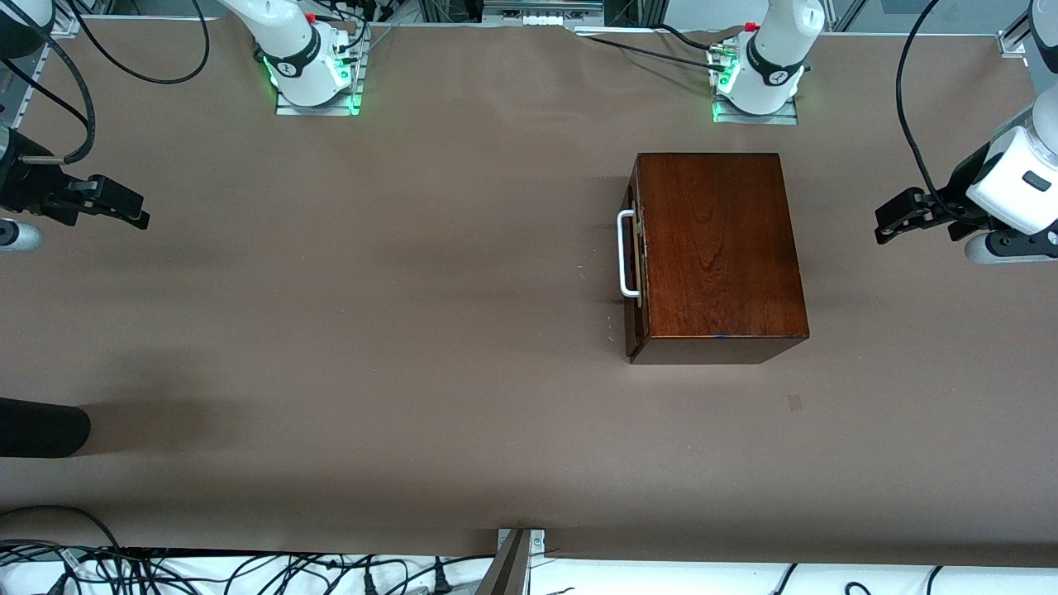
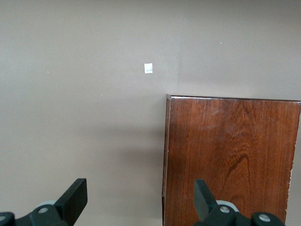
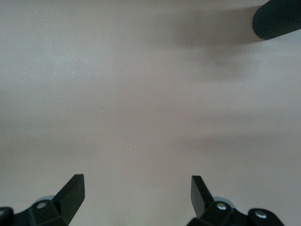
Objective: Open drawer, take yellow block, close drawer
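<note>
The mahogany box (image 1: 719, 256) sits on the surface (image 1: 372, 330) toward the left arm's end, its drawer (image 1: 635, 264) shut, hiding any yellow block. The rigid white handle (image 1: 626, 253) offers the surest hold. The left gripper (image 1: 888, 223) and right gripper (image 1: 132, 211) hover at the ends, fingers spread, empty.

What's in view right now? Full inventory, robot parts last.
wooden box: one, glossy mahogany, on the table toward the left arm's end.
drawer: one, dark reddish-brown front, shut, facing the right arm's end.
handle: one, white loop, on the drawer front.
yellow block: none visible.
table: one, brown covering.
small pale marker: one, whitish, on the table nearer the front camera than the box.
dark rounded object: one, black, at the right arm's end; identity unclear.
left gripper: one, black, open, empty, over the table's left-arm end.
right gripper: one, black, open, empty, over the right-arm end.
</note>
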`<state>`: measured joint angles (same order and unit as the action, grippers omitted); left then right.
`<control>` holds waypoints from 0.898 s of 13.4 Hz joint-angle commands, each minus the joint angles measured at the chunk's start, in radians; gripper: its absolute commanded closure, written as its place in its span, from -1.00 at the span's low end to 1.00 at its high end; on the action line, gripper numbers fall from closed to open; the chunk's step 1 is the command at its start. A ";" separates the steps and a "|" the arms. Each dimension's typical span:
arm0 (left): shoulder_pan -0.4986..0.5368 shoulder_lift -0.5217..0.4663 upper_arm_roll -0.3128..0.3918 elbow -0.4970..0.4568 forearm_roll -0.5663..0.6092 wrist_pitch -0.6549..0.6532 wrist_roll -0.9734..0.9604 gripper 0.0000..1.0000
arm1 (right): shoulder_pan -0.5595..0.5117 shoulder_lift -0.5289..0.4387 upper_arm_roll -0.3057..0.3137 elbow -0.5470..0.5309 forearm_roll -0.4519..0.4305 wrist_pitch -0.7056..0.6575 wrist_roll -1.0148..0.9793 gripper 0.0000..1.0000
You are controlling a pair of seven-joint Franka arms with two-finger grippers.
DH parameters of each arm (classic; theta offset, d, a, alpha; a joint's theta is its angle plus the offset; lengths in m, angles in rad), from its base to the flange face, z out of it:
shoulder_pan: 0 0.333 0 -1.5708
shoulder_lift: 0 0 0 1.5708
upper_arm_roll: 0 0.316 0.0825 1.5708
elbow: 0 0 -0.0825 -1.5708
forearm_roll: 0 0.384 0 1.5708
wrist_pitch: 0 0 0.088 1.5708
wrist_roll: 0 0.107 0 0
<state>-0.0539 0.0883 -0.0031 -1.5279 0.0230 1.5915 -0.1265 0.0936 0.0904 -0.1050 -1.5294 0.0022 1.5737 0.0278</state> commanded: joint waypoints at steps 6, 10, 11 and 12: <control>-0.003 0.011 -0.003 0.031 -0.025 -0.025 0.024 -1.00 | -0.002 0.002 0.004 0.002 -0.004 0.003 0.000 -1.00; -0.004 0.018 -0.070 0.029 -0.025 -0.033 0.013 -1.00 | -0.003 0.005 0.004 0.003 -0.005 0.003 0.000 -1.00; -0.004 0.018 -0.081 0.025 -0.025 -0.033 0.010 -1.00 | -0.003 0.008 0.004 0.003 -0.007 0.003 0.000 -1.00; -0.006 0.018 -0.084 0.023 -0.025 -0.038 -0.007 -1.00 | -0.003 0.008 0.004 0.003 -0.007 0.003 0.000 -1.00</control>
<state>-0.0602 0.0928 -0.0785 -1.5272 0.0223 1.5783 -0.1311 0.0936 0.0959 -0.1049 -1.5295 0.0022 1.5746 0.0278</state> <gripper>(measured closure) 0.000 0.000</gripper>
